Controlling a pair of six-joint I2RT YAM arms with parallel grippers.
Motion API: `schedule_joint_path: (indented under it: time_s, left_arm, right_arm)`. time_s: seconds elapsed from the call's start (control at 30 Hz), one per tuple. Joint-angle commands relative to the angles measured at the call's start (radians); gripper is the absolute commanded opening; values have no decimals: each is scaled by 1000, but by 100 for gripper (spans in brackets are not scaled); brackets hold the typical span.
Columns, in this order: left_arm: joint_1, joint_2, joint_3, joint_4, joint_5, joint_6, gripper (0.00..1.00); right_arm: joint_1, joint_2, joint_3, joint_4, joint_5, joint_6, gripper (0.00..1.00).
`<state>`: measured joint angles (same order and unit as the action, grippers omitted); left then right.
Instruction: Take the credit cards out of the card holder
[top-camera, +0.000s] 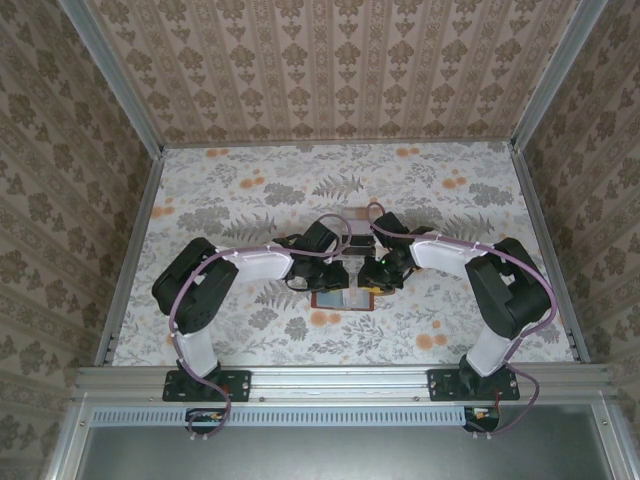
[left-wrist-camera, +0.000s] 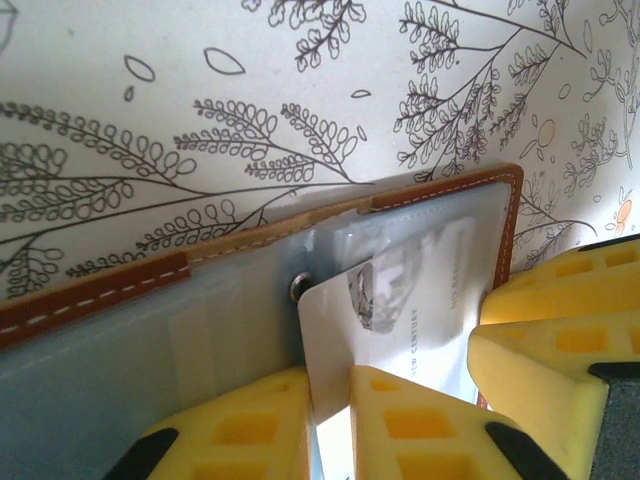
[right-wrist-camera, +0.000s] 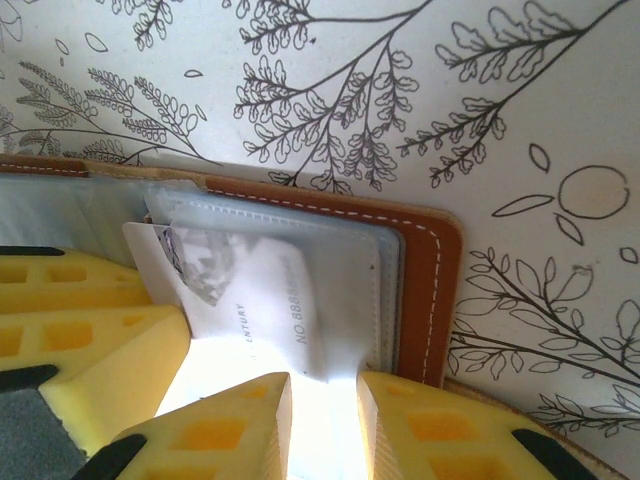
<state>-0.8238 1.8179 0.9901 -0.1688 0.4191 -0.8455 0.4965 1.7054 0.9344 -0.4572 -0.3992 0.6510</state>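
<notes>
Patterned walls (top-camera: 330, 60) close in three sides of the table (top-camera: 250, 190), which is covered by a cloth printed with leaves and orange blossoms. My left arm (top-camera: 255, 262) and right arm (top-camera: 450, 255) reach in from their bases at the near edge and meet at the middle, both bent down over the same small spot, because this job needs one side to steady and the other to draw.

My right claw (right-wrist-camera: 322, 385) stands narrow over the card holder (top-camera: 343, 299), on its right-hand page. A glare fills the slot between its yellow pads, so I cannot tell whether it pinches the leaf or merely brackets it. I judge it is there to keep the holder from sliding.

My left claw (left-wrist-camera: 328, 385) is drawn narrow, with the edge of a card between its pads.

The card holder lies opened flat on the cloth, brown stitched leather outside, grey-blue lining up, so its pockets face me.

The credit card (left-wrist-camera: 400, 320), pale with small print, sits askew, one corner lifted clear of the clear pocket, the rest tucked under it. That tilt suggests it is partway out. I would pull along the pocket's mouth, not upward, or the leaf may lift with it.

A small metal stud (left-wrist-camera: 298, 287) sits just beside the card's upper corner.
</notes>
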Motion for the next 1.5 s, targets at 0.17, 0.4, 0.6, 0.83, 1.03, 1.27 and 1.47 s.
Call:
schedule_joint_path:
  time_s: [0.17,0.4,0.6,0.83,1.03,1.27,1.47]
  left_arm:
    - [0,-53,-22,-47,-21,17,11]
    - [2,-106,-10,-140,-70,55,10]
    - [2,-133,15,-232,-115,92,9]
    - [-1,-143,72,-347,-178,137,10]
    - [-3,-140,97,-382,-208,145,9]
    - [-10,-126,123,-391,-208,148,10]
    - [-29,-99,150,-353,-169,140,12]
  right_arm:
    - [7,12,4,-69,58,-16,26]
    - [7,8,5,-73,70,-21,26]
    - [7,7,9,-74,72,-20,26]
    - [7,11,18,-99,71,-22,26]
    - [7,12,19,-100,70,-25,26]
    - [7,13,23,-101,68,-28,26]
    - [7,14,23,-95,66,-27,26]
